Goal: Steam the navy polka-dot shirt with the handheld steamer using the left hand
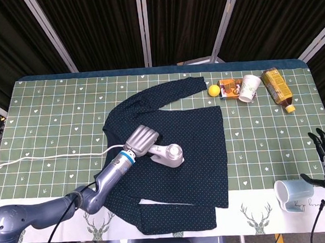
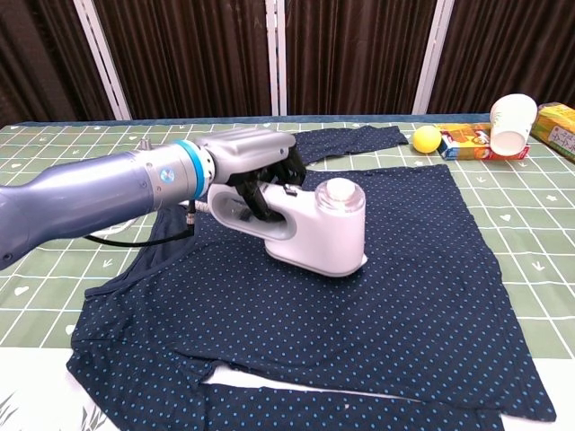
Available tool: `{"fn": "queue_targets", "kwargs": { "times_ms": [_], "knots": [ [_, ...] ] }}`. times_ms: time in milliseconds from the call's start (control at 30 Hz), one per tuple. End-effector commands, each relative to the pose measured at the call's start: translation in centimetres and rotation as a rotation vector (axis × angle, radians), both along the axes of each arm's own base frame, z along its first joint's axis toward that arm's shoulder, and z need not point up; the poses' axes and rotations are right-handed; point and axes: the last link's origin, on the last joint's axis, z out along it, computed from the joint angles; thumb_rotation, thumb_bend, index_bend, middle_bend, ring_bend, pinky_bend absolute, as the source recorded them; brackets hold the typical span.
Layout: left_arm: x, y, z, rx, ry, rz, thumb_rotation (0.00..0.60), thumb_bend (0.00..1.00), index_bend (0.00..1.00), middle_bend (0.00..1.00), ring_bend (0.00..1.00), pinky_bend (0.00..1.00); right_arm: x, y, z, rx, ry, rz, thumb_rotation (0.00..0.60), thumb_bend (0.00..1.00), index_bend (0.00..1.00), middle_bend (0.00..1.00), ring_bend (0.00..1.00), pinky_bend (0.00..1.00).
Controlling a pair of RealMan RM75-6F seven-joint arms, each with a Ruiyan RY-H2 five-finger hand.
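Head view: high, angled steeply down, takes in the whole green checked worktop [image 1: 49, 108]. Chest view: low, near, facing forward across the worktop toward dark curtains [image 2: 359, 54]. Shared: navy polka-dot shirt [image 1: 192, 147], left hand [image 1: 141, 140].

Staged lab-like test area, dark curtain panels [image 1: 99, 31], patterned tablecloth [image 1: 49, 108] on table

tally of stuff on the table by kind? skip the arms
Shirt: 1
Steamer: 1, held in the left hand
Cups: 2, a white paper cup and a pale blue mug
Bottle: 1
Snack box: 1
Yellow ball: 1
Total: 7
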Motion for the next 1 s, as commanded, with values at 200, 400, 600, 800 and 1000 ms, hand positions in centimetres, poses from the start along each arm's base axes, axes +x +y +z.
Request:
{"fn": "queue_targets", "kwargs": {
  "times_ms": [200, 400, 600, 800, 1000],
  "knots": [
    [0.1, -2.1, -1.1, -0.049, 0.001, -0.035, 0.6, 0.73, 0.98, 0.88, 0.85, 1.0, 0.1, 0.1, -0.1, 0.005, 0.0, 0.004, 0.6, 0.0, 0.0, 0.0, 0.0, 0.0],
    [-0.1, -3.0, -1.6, -0.074, 0.008, -0.054, 0.6, 0.73, 0.98, 0.88, 0.85, 1.0, 0.1, 0.1, 0.0, 0.003, -0.001, 0.003, 0.6, 0.0, 0.0, 0.0, 0.0, 0.0],
    [-0.5, -3.6, -2.0, -0.072, 0.027, -0.086, 0.6, 0.73, 0.98, 0.88, 0.85, 1.0, 0.1, 0.1, -0.1, 0.006, 0.0, 0.006, 0.6, 0.0, 0.0, 0.0, 0.0, 0.0],
    [-1.1, -3.6, -1.9, -0.061, 0.05, -0.101, 0.6, 0.73, 0.98, 0.88, 0.85, 1.0, 0.1, 0.1, -0.1, 0.006, 0.0, 0.006, 0.6, 0.0, 0.0, 0.0, 0.0, 0.0],
    [-2.0, -3.3, -1.5, -0.047, 0.065, -0.094, 0.6, 0.73, 0.98, 0.88, 0.85, 1.0, 0.2, 0.1, -0.1, 0.007, -0.003, 0.007, 0.6, 0.0, 0.0, 0.0, 0.0, 0.0]
  ]
}}
